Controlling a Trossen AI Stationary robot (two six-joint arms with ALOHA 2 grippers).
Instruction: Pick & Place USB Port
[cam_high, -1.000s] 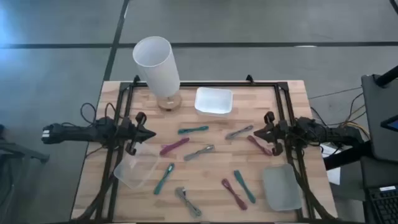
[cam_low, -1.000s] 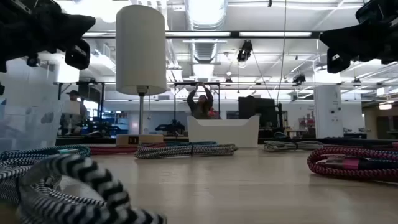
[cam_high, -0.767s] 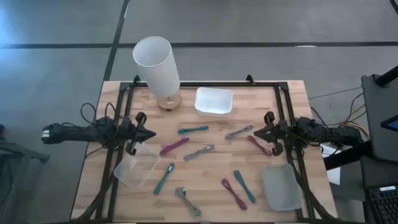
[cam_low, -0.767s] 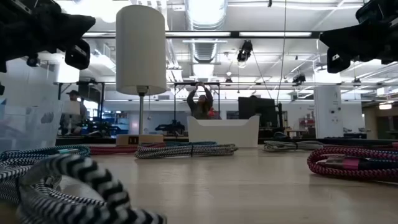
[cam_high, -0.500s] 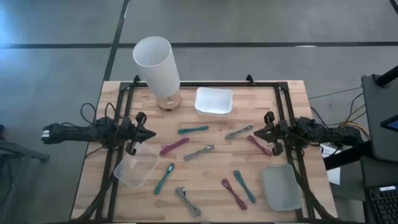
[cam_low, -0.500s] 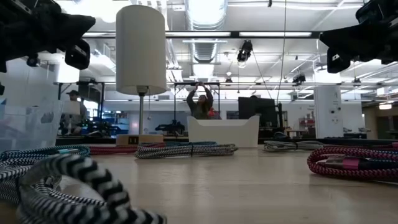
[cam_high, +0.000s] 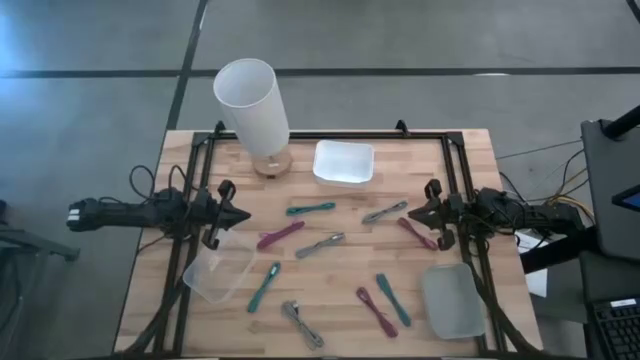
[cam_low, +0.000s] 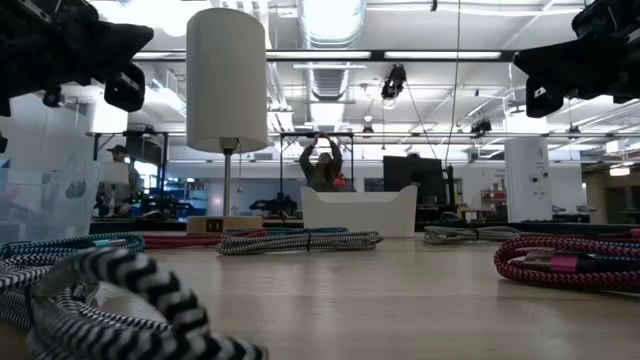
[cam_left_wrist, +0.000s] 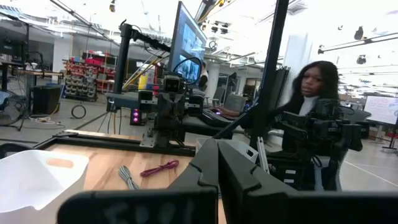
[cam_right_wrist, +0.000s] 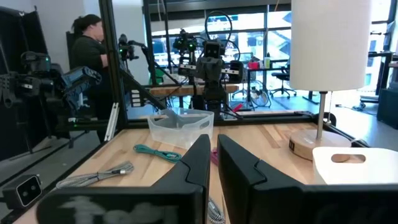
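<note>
Several bundled USB cables lie flat on the wooden table in the high view: teal (cam_high: 311, 209), maroon (cam_high: 280, 235), grey (cam_high: 320, 245), grey (cam_high: 385, 212), maroon (cam_high: 415, 232) and others nearer the front edge. The white bin (cam_high: 344, 162) stands at the far middle. My left gripper (cam_high: 243, 214) hovers at the table's left side, shut and holding nothing, fingers together in its wrist view (cam_left_wrist: 217, 163). My right gripper (cam_high: 413, 213) hovers at the right side, also shut and holding nothing (cam_right_wrist: 213, 158). Both arms are raised above the table in the low view.
A tall white lamp (cam_high: 252, 110) stands at the far left beside the bin. A clear container (cam_high: 218, 272) sits near left, a grey container (cam_high: 453, 302) near right. A black frame (cam_high: 330, 135) rims the table. People show in the room beyond (cam_low: 322, 165).
</note>
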